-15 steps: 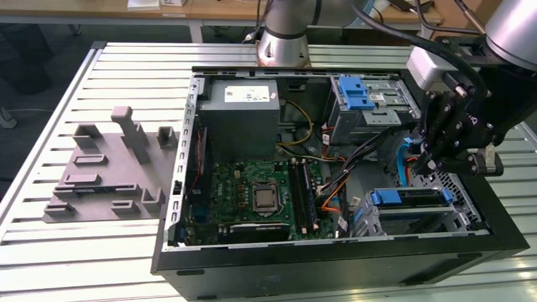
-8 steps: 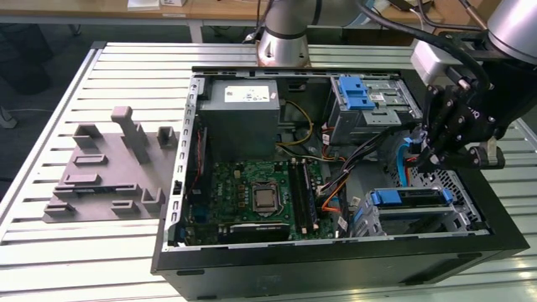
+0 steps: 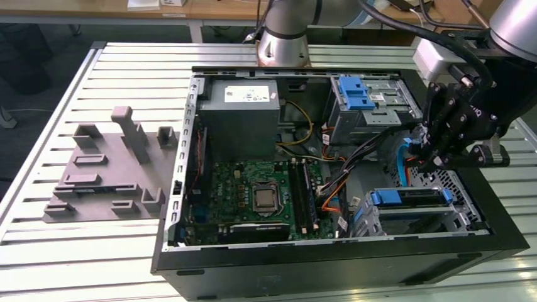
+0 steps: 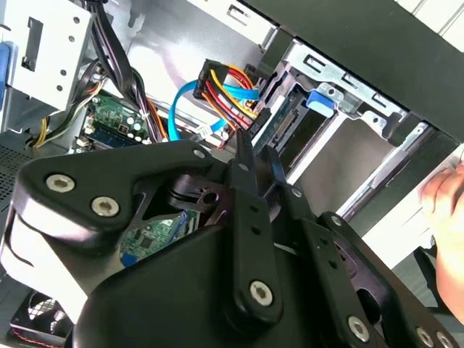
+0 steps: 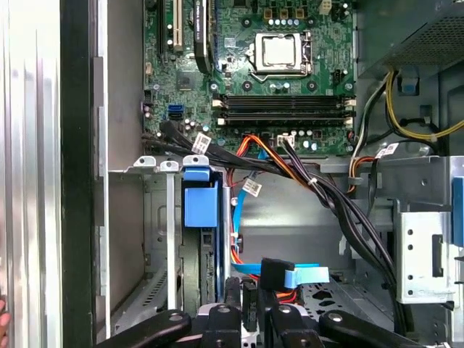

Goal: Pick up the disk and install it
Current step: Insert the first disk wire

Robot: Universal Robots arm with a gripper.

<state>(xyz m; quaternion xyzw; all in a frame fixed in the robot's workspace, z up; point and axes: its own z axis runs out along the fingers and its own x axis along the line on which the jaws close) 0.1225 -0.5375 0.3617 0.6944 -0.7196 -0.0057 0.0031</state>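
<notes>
The disk (image 3: 407,197) sits on edge in the drive bay at the front right corner of the open computer case (image 3: 336,258), its blue frame facing up. The first wrist view shows that blue frame (image 5: 199,205) in its slot, and the second wrist view shows its blue tab (image 4: 319,100). My gripper (image 3: 422,160) hangs just above the case's right side, beside the bay and apart from the disk. Its fingers (image 4: 243,156) stand close together with nothing between them, near a blue flat cable's black plug (image 5: 274,273). The gripper (image 5: 249,291) points down at the case floor.
Bundles of black, orange and yellow cables (image 5: 319,185) cross the case beside the bay. A motherboard (image 3: 260,195) fills the middle, with a grey power supply (image 3: 243,116) and a silver cage with a blue latch (image 3: 361,94) at the back. A grey fixture (image 3: 109,170) lies on the table. A person's hand (image 4: 442,196) is near the case.
</notes>
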